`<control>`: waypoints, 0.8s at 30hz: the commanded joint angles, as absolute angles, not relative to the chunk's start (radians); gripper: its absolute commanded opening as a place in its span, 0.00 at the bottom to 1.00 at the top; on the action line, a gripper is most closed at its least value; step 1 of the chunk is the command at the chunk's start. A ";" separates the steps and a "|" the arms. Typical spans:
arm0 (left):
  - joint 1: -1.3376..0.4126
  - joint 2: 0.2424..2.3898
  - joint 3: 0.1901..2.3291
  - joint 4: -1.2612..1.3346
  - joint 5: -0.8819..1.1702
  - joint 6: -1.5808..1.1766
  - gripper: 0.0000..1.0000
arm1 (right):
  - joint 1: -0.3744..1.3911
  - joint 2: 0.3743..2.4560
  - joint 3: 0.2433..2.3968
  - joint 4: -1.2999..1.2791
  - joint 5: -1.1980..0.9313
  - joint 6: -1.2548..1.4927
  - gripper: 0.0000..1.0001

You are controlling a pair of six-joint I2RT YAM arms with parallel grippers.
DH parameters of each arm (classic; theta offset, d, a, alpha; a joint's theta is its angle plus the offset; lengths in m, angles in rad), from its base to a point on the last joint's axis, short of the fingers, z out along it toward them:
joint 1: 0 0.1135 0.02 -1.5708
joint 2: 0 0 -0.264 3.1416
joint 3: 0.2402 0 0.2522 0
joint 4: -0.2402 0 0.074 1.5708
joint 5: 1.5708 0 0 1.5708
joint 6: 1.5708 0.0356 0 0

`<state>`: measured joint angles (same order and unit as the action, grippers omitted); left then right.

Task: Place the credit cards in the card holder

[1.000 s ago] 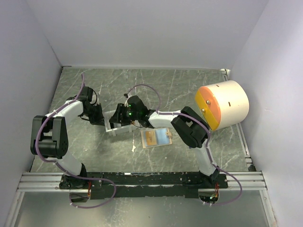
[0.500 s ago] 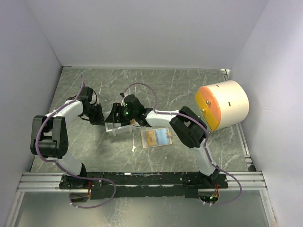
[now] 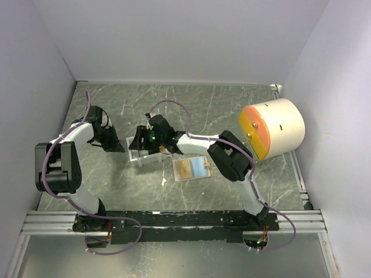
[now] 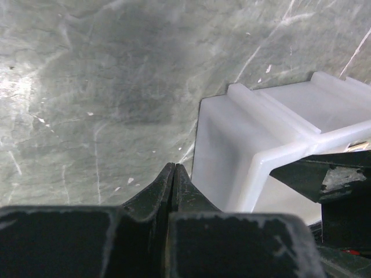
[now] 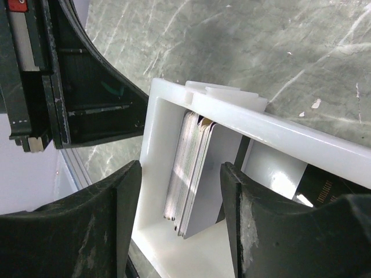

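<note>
Right gripper (image 5: 178, 191) hangs open over cards (image 5: 191, 150) in the tray (image 5: 261, 124); left gripper (image 4: 174, 174) is shut, empty. Card holder (image 3: 192, 168) is not filled yet.

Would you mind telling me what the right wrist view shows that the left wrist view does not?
Only the right wrist view: the credit cards standing on edge inside the white tray, seen between the open jaws of the right gripper. Both wrist views: the left gripper, jaws shut and empty, close beside the tray's outer wall. Both: the tray and the marble table.
</note>
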<state>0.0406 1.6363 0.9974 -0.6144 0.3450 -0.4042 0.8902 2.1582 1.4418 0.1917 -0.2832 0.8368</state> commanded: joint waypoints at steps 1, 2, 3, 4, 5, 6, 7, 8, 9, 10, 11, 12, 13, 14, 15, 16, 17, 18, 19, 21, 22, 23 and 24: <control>0.066 1.628 1.007 -0.590 0.403 -0.413 0.08 | 0.895 2.181 1.462 0.156 -0.266 0.816 0.54; 0.066 1.638 1.005 -0.585 0.416 -0.411 0.09 | 0.895 2.181 1.463 0.156 -0.267 0.817 0.53; 0.066 1.647 1.003 -0.580 0.431 -0.409 0.09 | 0.895 2.179 1.465 0.156 -0.270 0.819 0.52; 0.066 1.657 1.001 -0.577 0.445 -0.406 0.09 | 0.895 2.178 1.464 0.159 -0.272 0.822 0.51; 0.066 1.665 0.999 -0.573 0.460 -0.404 0.09 | 0.896 2.176 1.462 0.162 -0.275 0.826 0.50; 0.066 1.673 0.999 -0.570 0.469 -0.400 0.09 | 0.895 2.173 1.458 0.169 -0.277 0.830 0.49; 0.066 1.678 1.000 -0.569 0.476 -0.397 0.09 | 0.896 2.168 1.454 0.177 -0.277 0.834 0.47; 0.066 1.682 1.002 -0.568 0.482 -0.393 0.09 | 0.895 2.163 1.450 0.184 -0.278 0.838 0.46; 0.066 1.686 1.004 -0.569 0.487 -0.389 0.09 | 0.897 2.158 1.446 0.187 -0.278 0.841 0.45; 0.066 1.690 1.006 -0.570 0.492 -0.384 0.09 | 0.897 2.153 1.444 0.189 -0.274 0.843 0.44; 0.066 1.693 1.007 -0.572 0.492 -0.379 0.09 | 0.898 2.147 1.441 0.191 -0.269 0.845 0.43; 0.066 1.694 1.006 -0.571 0.493 -0.379 0.09 | 0.899 2.141 1.436 0.195 -0.266 0.845 0.42; 0.066 1.695 1.003 -0.568 0.496 -0.379 0.09 | 0.898 2.136 1.431 0.199 -0.262 0.847 0.41; 0.066 1.695 1.000 -0.565 0.500 -0.380 0.09 | 0.899 2.132 1.429 0.201 -0.259 0.847 0.40; 0.066 1.696 0.999 -0.563 0.503 -0.380 0.10 | 0.898 2.129 1.427 0.201 -0.257 0.847 0.39; 0.066 1.700 0.999 -0.563 0.504 -0.380 0.10 | 0.899 2.127 1.426 0.202 -0.257 0.848 0.38; 0.066 1.701 1.001 -0.564 0.507 -0.379 0.10 | 0.899 2.126 1.422 0.204 -0.256 0.850 0.37; 0.066 1.701 1.002 -0.564 0.507 -0.379 0.09 | 0.898 2.126 1.418 0.208 -0.256 0.852 0.36; 0.066 1.701 1.003 -0.564 0.507 -0.379 0.09 | 0.898 2.125 1.414 0.212 -0.255 0.856 0.35; 0.066 1.701 1.005 -0.565 0.508 -0.379 0.09 | 0.898 2.123 1.405 0.219 -0.253 0.863 0.31; 0.066 1.701 1.005 -0.565 0.507 -0.379 0.09 | 0.898 2.122 1.401 0.224 -0.251 0.864 0.28; 0.066 1.701 1.005 -0.565 0.505 -0.379 0.09 | 0.898 2.121 1.397 0.227 -0.248 0.866 0.25; 0.066 1.701 1.004 -0.566 0.505 -0.378 0.09 | 0.898 2.117 1.393 0.230 -0.244 0.868 0.23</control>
